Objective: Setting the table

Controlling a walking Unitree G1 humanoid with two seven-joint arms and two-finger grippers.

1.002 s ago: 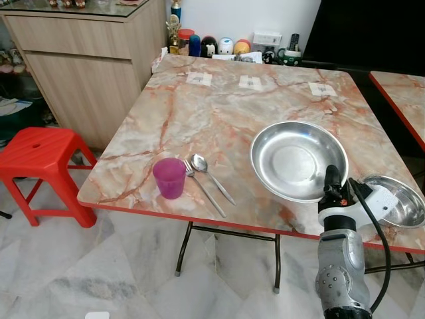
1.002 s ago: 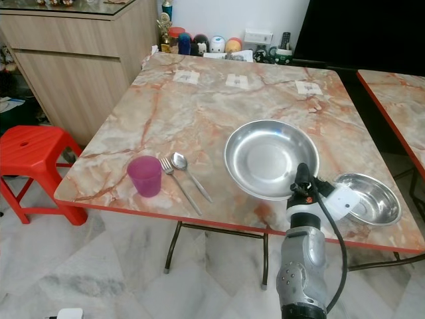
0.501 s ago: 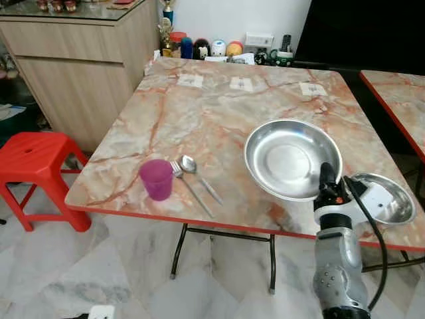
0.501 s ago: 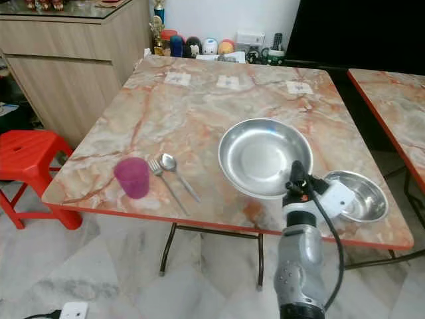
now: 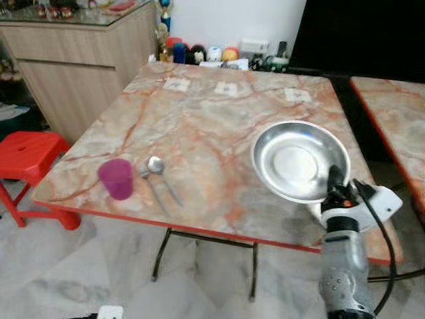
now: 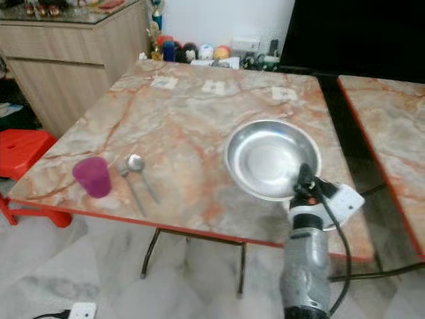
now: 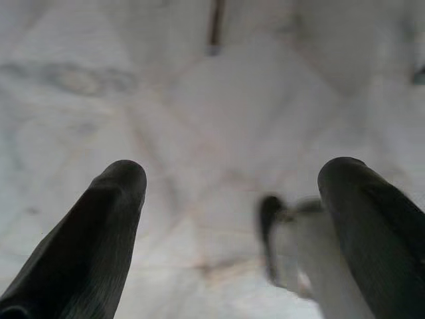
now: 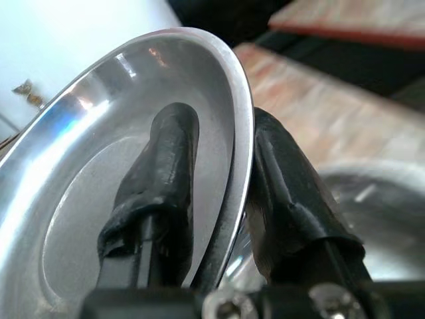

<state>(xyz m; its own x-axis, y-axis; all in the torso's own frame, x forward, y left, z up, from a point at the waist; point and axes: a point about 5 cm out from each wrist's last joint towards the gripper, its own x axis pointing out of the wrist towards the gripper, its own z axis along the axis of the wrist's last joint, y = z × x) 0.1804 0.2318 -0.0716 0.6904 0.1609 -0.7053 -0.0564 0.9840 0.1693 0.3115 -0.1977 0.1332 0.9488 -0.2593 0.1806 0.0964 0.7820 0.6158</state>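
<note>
A large steel plate [image 5: 300, 161] hangs tilted over the right part of the marble table [image 5: 206, 126]. My right gripper [image 5: 335, 181] is shut on its near rim; in the right wrist view one finger [image 8: 163, 173] lies inside the plate [image 8: 80, 166] and the other finger [image 8: 292, 193] outside it. A small steel bowl [image 8: 378, 219] lies just right of the plate. Near the table's left front stand a purple cup [image 5: 117, 178] and, beside it, a fork and spoon [image 5: 157, 174]. My left gripper [image 7: 232, 199] hangs open over the floor.
A red stool [image 5: 26, 149] stands left of the table, with a wooden cabinet [image 5: 73, 63] behind it. Small jars and figures [image 5: 199, 53] line the table's far edge. A second table [image 5: 392, 113] stands to the right. A white part of my left arm shows at the bottom of the head views.
The whole view has shifted, so the cup and cutlery now sit further left. The plate stays in my right gripper. The small bowl has slipped behind my wrist.
</note>
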